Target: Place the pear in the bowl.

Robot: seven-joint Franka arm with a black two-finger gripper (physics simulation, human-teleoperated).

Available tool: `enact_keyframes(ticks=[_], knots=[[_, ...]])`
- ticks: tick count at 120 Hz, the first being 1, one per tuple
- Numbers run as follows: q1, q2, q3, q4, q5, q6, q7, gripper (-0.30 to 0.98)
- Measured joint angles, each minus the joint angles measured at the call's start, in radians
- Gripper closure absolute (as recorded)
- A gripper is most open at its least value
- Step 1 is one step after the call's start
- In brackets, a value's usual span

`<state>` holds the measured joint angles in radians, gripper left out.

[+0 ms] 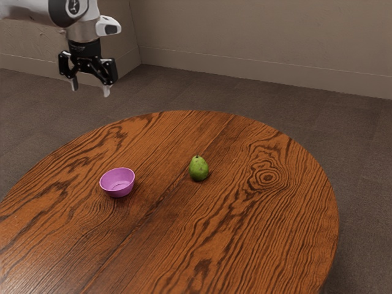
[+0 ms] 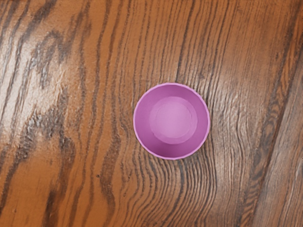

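High above the table, at the exterior view's upper left, my gripper (image 1: 90,90) stands open with nothing between its fingers. A green pear (image 1: 198,169) rests upright on the wooden table, toward the exterior view's right from the bowl and apart from it. The pink-purple bowl (image 1: 117,183) stands upright on the table, with nothing inside. From above, the wrist view has the bowl (image 2: 173,121) near its middle, its inside bare.
The round wooden table (image 1: 245,226) has a curved edge, with dark carpet (image 1: 361,159) around it. A beige wall (image 1: 263,37) stands behind, well beyond the table.
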<state>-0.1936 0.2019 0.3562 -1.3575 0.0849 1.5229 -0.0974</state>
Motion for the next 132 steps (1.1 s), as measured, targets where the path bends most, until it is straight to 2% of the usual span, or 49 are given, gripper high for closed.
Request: enact_keyframes(ticks=[40,61,96,112,132], knots=[[-0.045,0.047,-0.012,-0.085,-0.008,0.114,-0.018,0.0],[-0.047,0.104,-0.027,-0.12,-0.081,0.199,-0.039,0.0],[-0.049,0.212,-0.074,-0.131,-0.273,0.339,-0.07,0.0],[-0.071,0.266,-0.095,-0.158,-0.307,0.43,-0.079,0.0],[-0.083,0.352,-0.13,-0.169,-0.316,0.563,-0.087,0.0]])
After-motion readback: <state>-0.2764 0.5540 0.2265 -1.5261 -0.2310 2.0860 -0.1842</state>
